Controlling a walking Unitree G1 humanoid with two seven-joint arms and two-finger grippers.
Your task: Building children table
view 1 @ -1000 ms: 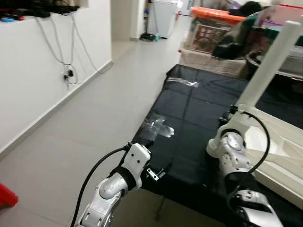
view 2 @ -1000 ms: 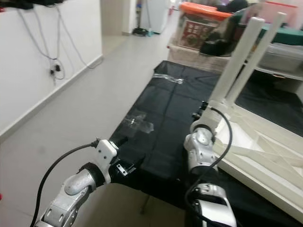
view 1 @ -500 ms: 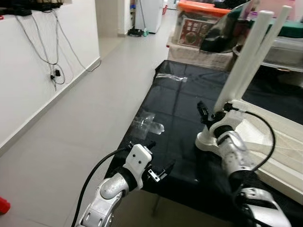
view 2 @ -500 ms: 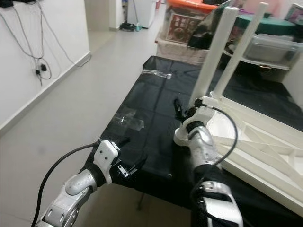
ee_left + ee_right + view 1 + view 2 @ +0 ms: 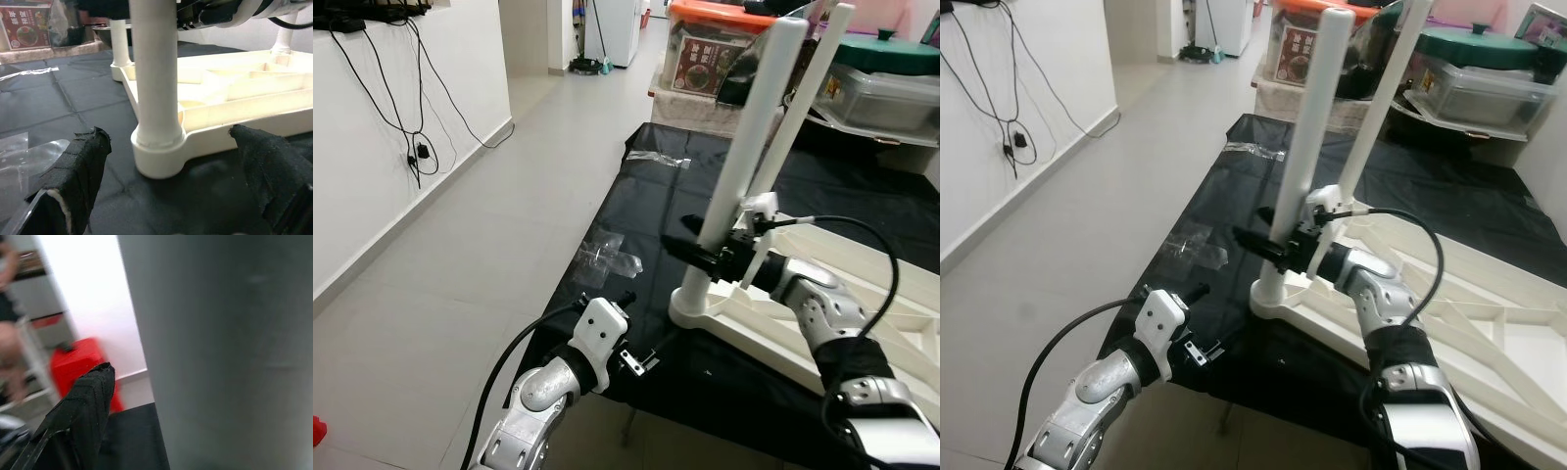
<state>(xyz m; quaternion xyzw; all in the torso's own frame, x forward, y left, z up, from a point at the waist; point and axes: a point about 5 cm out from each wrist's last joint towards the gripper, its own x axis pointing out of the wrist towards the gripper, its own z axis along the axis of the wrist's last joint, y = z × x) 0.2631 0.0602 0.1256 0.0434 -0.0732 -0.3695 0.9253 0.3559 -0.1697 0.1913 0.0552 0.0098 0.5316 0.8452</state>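
While the head camera has swung toward the work, the real change is at the right tool (image 5: 697,257): half a second ago it sat low by the leg's socket, a second ago further off at the corner; now it reaches across and brackets the near white leg (image 5: 741,162) partway up, one finger showing dark beside the post in the right wrist view. Fingers sit either side of the leg, but full clamping can't be confirmed, so cannot tell.

Black-covered desk (image 5: 656,206) carries everything, lying under and ahead of both tools. On it, right of the right tool, the upside-down white children table (image 5: 862,313) lies ribbed underside up. Near leg stands upright in its corner socket (image 5: 157,155), directly between the right tool's fingers; a second leg (image 5: 808,83) rises just behind it.

Left tool (image 5: 171,186) hovers low at the desk edge, fingers spread and empty, aimed at the socket base just ahead of it, not touching. Clear plastic wrap (image 5: 607,257) lies on the desk just beyond the left tool.

Likely meaning: right arm has moved in to twist or seat the leg; fastening appears underway, other legs already standing in their sockets.
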